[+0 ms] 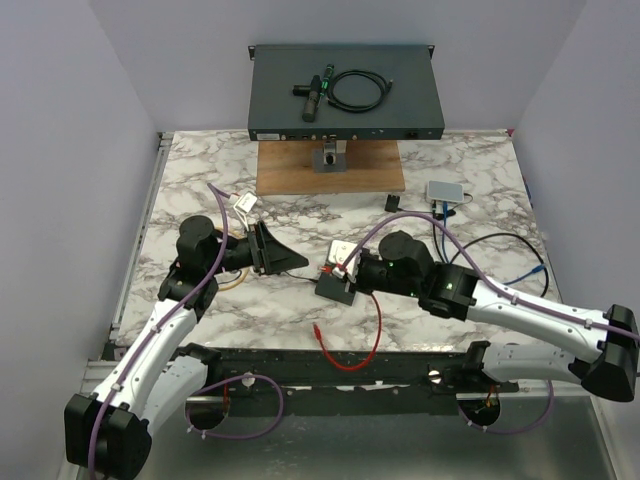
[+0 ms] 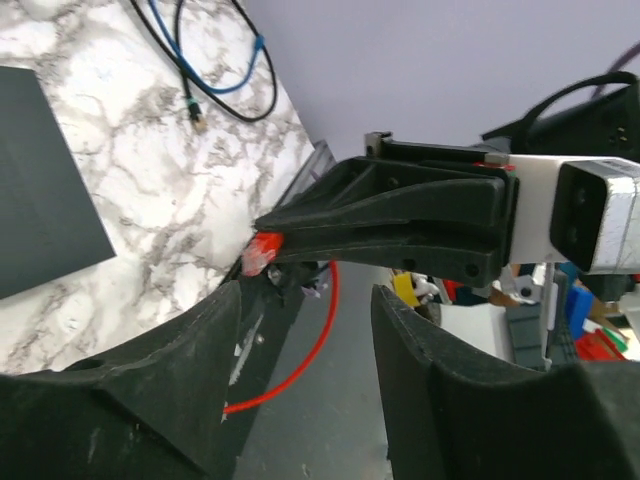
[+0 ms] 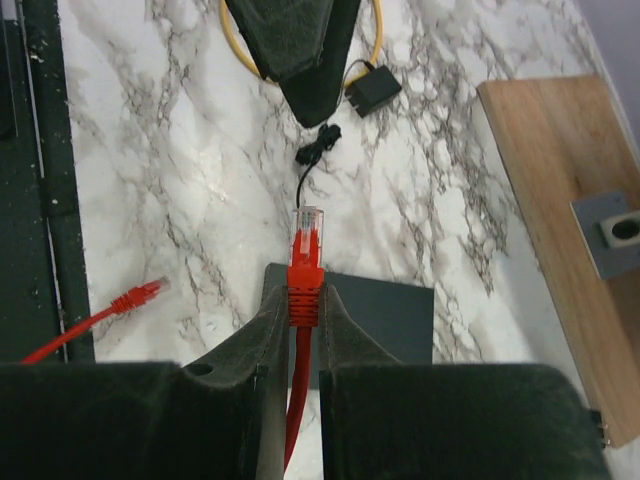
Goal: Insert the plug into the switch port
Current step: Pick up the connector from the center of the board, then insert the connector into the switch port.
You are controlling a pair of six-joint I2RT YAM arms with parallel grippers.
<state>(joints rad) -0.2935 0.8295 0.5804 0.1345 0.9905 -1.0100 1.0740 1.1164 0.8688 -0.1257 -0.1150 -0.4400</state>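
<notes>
- The right jaws are clamped on the red boot of the RJ45 plug (image 3: pixel 306 232). The plug's clear tip is exposed just past the fingertips.
- The left jaws are held apart, and nothing is gripped between them.
- In the left wrist view, the right arm's black fingers (image 2: pixel 400 215) and the red end of the plug are seen just beyond the tips of the left jaws.
- The plug is pointed at the tips of the left jaws. It is near them but not touching.
- A dark grey box (image 3: pixel 385 320) is laid flat on the marble bench (image 1: pixel 200 200) directly beneath the plug.
- The red patch cable (image 1: pixel 352 352) is trailed back from the right jaws in a loop toward the near edge of the bench. Its other connector (image 3: pixel 140 296) is seen hanging loose above the marble.
- A yellow cable (image 3: pixel 233 45) and a small black adapter (image 3: pixel 372 90) are seen close to the left fingers.
- The network switch (image 1: pixel 345 90) is placed at the far end of the bench, behind a wooden board (image 1: pixel 290 168). Its port row (image 1: pixel 300 133) is faced toward the arms, well apart from the plug.
- A coiled black cable (image 1: pixel 360 90) is laid on top of the switch.
- A blue cable (image 2: pixel 215 60) is spread on the marble on the right side of the bench.
</notes>
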